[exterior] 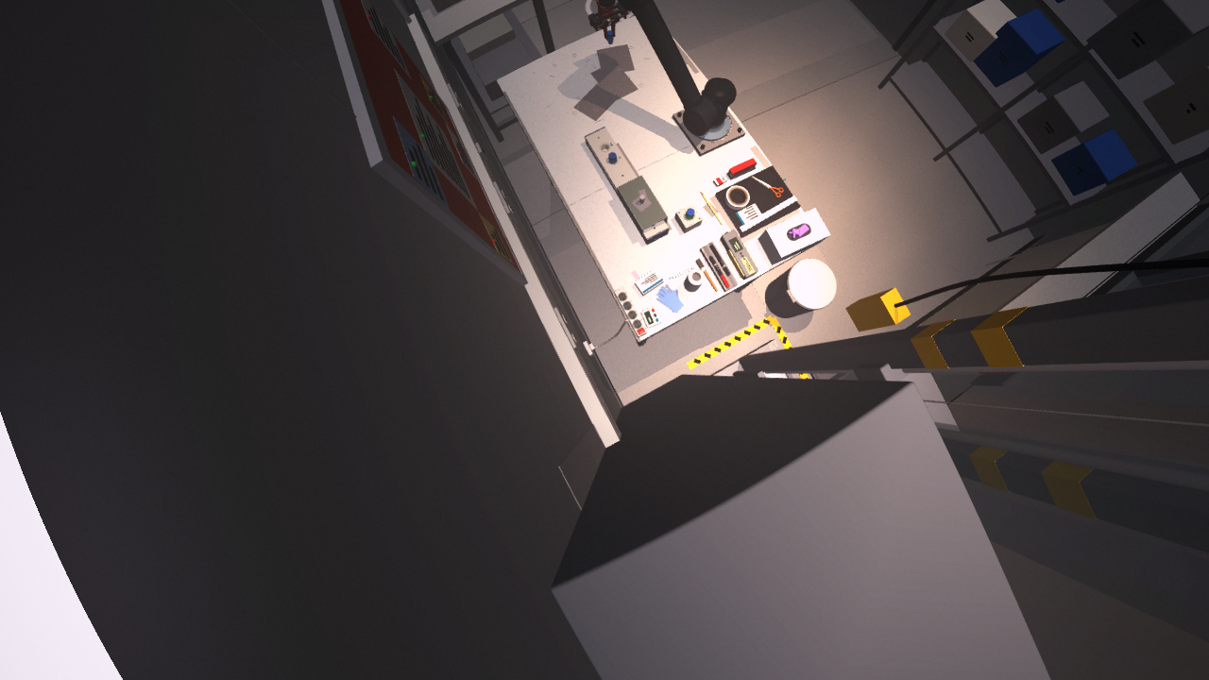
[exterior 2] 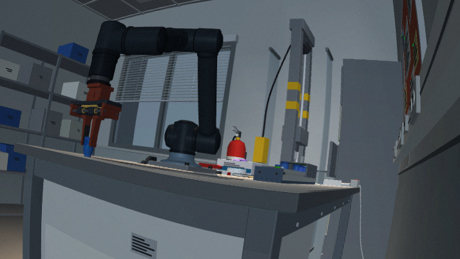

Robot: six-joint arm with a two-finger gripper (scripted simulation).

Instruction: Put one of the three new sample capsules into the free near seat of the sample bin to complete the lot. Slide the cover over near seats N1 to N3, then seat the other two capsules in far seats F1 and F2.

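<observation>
A blue sample capsule (exterior 2: pixel 87 148) stands upright at the far end of the table, between the fingers of my gripper (exterior 2: pixel 89 145). In the overhead side camera the gripper (exterior: pixel 606 25) sits at the very top edge, well away from the sample bin (exterior: pixel 626 183). The long grey bin lies along the table's left side with a blue capsule (exterior: pixel 611 157) seated near its far end and a grey-green cover (exterior: pixel 642 207) over its near half. Another blue capsule (exterior: pixel 690 214) stands on a small block right of the bin. The gripper's fingers are closing around the capsule, and whether they grip it is unclear.
The arm's base (exterior: pixel 712 118) is bolted to the table's right side. Tools, a notebook, tape and a blue glove (exterior: pixel 668 298) crowd the near end. A white bucket (exterior: pixel 807 286) and yellow box (exterior: pixel 878 308) sit off the table.
</observation>
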